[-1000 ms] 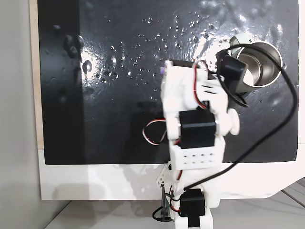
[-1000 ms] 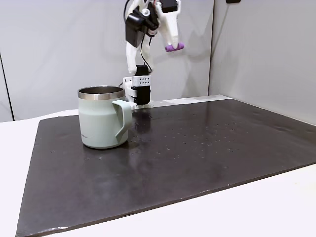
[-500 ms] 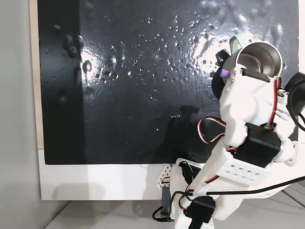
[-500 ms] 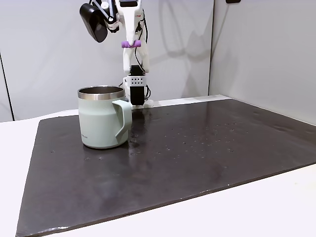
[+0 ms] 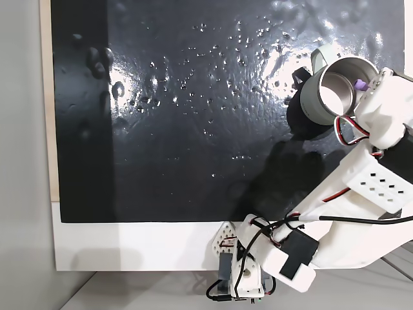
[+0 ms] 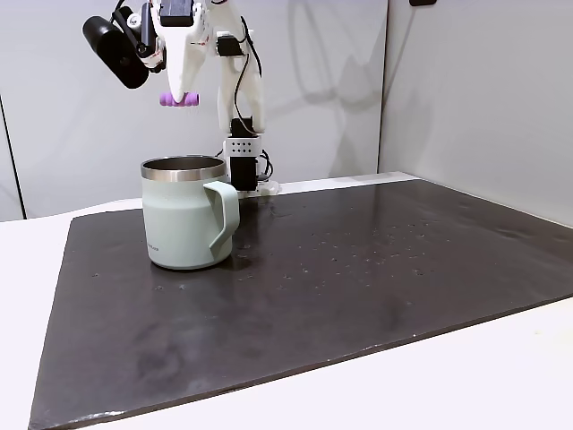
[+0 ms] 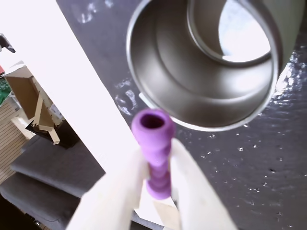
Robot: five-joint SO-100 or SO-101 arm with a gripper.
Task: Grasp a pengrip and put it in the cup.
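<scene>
purple pengrip [image 7: 154,152] sits clenched in the claw [image 6: 179,97], held in the air just above the steel rim of the cup [image 6: 183,224]. carrying step is nearly done; next it likely needs centring over the mouth, then releasing.

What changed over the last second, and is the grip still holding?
The arm swung across, carrying the pengrip from beside the cup to above its mouth; in the top-down fixed view it now sits at the rim. The gripper stays shut on it. Cup and mat did not move.
</scene>
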